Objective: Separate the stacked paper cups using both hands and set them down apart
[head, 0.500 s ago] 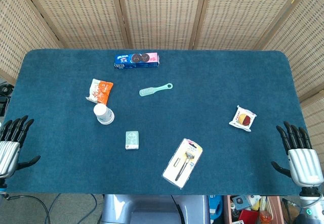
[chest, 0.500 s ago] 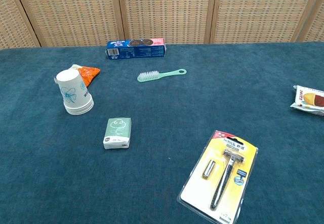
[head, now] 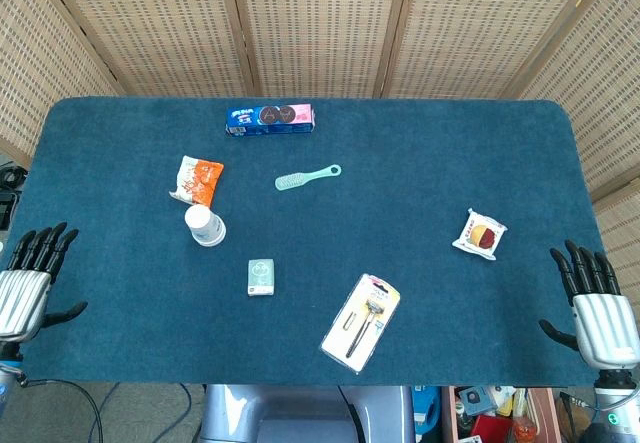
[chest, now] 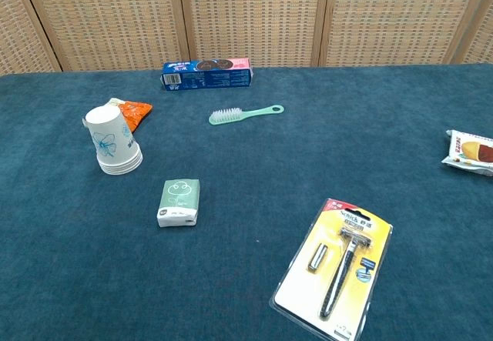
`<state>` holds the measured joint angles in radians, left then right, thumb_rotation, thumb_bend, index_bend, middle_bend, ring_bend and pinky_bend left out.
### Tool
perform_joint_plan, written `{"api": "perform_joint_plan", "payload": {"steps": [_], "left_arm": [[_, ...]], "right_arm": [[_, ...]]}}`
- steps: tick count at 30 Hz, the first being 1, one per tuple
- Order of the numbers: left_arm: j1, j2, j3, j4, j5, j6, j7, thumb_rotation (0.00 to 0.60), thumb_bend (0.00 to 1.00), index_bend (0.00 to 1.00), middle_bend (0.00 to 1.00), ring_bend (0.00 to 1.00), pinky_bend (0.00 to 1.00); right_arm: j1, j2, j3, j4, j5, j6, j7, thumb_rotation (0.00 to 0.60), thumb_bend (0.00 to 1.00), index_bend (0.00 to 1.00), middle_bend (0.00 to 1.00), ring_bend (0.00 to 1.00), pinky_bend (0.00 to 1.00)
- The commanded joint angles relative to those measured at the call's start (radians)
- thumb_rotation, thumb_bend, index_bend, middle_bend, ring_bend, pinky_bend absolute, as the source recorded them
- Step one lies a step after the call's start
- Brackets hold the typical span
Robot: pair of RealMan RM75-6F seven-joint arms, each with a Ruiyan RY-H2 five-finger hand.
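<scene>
A stack of white paper cups [head: 205,227] with a blue flower print stands upside down on the left part of the blue table; the chest view shows the stack [chest: 112,141] leaning slightly. My left hand [head: 27,283] hovers at the table's left front corner, fingers spread and holding nothing. At the right front corner my right hand [head: 594,303] is likewise spread and holds nothing. Both hands are far from the cups. Neither hand appears in the chest view.
Around the cups lie an orange snack bag [head: 196,179], a green tissue pack [head: 261,276], a mint brush [head: 307,176] and a biscuit box [head: 270,118]. A razor pack [head: 361,320] lies front centre, a wrapped cake [head: 480,234] at the right. Wicker screens stand behind.
The left hand has shifted slightly sideways; the right hand has not moved. The cups and other objects have not moved.
</scene>
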<state>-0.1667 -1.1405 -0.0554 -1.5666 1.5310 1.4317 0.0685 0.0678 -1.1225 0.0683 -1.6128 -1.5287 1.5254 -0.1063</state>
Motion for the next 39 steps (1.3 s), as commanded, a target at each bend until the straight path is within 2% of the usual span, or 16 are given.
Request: {"api": "perform_joint_plan", "payload": {"steps": [1,5,8,12,18,22,32,39], "left_arm": [[-0.092,-0.021,-0.068,0.034,-0.001,-0.066,-0.004,0.600,0.12,0.00,0.00,0.00,0.04],[-0.231,-0.030,-0.140,0.061,-0.063,-0.239,-0.018,0.600,0.12,0.00,0.00,0.00,0.14],[-0.308,-0.053,-0.165,0.098,-0.105,-0.343,-0.013,0.600,0.12,0.00,0.00,0.04,0.20],[-0.405,-0.110,-0.177,0.174,-0.148,-0.472,0.009,0.600,0.12,0.00,0.01,0.10,0.26],[-0.503,-0.208,-0.174,0.282,-0.174,-0.568,0.021,0.600,0.12,0.01,0.12,0.15,0.29],[-0.540,-0.246,-0.164,0.320,-0.181,-0.607,0.023,0.600,0.12,0.12,0.19,0.19,0.32],[-0.568,-0.295,-0.126,0.389,-0.175,-0.612,0.010,0.600,0.12,0.25,0.29,0.28,0.35],[-0.581,-0.332,-0.111,0.432,-0.172,-0.610,-0.013,0.600,0.12,0.35,0.37,0.36,0.42]], "right_arm": [[0.000,0.005,0.003,-0.007,0.012,-0.007,0.001,0.600,0.00,0.00,0.00,0.00,0.00],[0.001,0.011,0.007,-0.013,0.032,-0.018,-0.007,0.600,0.00,0.00,0.00,0.00,0.00],[0.002,0.011,0.010,-0.010,0.046,-0.028,-0.014,0.600,0.00,0.00,0.00,0.00,0.00],[0.006,0.009,0.016,-0.002,0.078,-0.050,-0.024,0.600,0.00,0.00,0.00,0.00,0.00],[0.014,0.003,0.026,0.006,0.116,-0.075,-0.038,0.600,0.00,0.00,0.00,0.00,0.00],[0.017,0.000,0.030,0.014,0.130,-0.083,-0.042,0.600,0.00,0.00,0.00,0.00,0.00],[0.021,-0.002,0.042,0.032,0.167,-0.103,-0.027,0.600,0.00,0.00,0.00,0.00,0.00],[0.024,-0.005,0.042,0.037,0.174,-0.109,-0.028,0.600,0.00,0.00,0.00,0.00,0.00]]}}
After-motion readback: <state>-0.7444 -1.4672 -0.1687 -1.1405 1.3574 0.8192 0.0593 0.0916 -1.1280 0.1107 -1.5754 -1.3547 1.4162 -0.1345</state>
